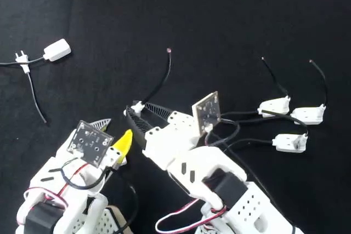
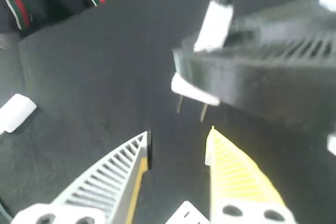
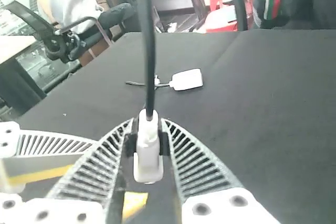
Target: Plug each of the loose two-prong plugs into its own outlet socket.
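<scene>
My right gripper (image 1: 134, 109) is shut on a white two-prong plug (image 1: 137, 106) at mid-table, held off the black cloth. Its black cable (image 1: 162, 78) runs up and away. In the right wrist view the plug (image 3: 147, 150) sits clamped between the black ribbed fingers (image 3: 194, 161). My left gripper (image 1: 116, 129) stands open just beside and below it, with one yellow finger (image 2: 231, 177) and one pale finger (image 2: 118, 177). The left wrist view shows the plug's two prongs (image 2: 191, 109) poking out under the right gripper (image 2: 252, 72). A white socket block (image 1: 57, 50) lies at the far left with a small plug (image 1: 22, 58) beside it.
Three white socket pieces (image 1: 274, 106), (image 1: 308, 114), (image 1: 289, 142) with black cables lie in a cluster on the right of the black cloth (image 1: 219, 31). A loose cable (image 1: 35, 97) trails from the small plug at the left. The table's far edge borders a cluttered room.
</scene>
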Robot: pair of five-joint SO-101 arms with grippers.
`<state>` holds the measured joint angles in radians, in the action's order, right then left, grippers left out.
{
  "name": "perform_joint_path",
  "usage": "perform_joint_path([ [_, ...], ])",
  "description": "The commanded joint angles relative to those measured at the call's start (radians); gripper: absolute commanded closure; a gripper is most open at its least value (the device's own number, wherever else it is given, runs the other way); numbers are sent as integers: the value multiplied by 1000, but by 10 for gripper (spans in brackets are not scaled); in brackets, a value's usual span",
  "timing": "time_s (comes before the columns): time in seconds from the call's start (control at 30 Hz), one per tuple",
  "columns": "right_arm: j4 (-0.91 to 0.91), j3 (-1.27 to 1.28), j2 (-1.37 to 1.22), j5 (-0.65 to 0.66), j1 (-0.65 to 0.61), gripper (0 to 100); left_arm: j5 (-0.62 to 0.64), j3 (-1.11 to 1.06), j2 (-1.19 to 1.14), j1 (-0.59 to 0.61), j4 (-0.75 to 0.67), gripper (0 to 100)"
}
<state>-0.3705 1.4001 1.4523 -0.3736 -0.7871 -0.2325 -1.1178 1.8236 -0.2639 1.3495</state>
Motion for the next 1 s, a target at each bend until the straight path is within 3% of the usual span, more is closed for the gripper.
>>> perform_joint_path([
  [0.0,18,-5,5,-14,-8,987,21,58,5,-12,-2,813],
  [0.77,-100,-64,5,21,-46,987,37,64,5,88,-32,813],
  [0.97,-117,-85,2,66,17,987,-110,65,5,104,71,813],
])
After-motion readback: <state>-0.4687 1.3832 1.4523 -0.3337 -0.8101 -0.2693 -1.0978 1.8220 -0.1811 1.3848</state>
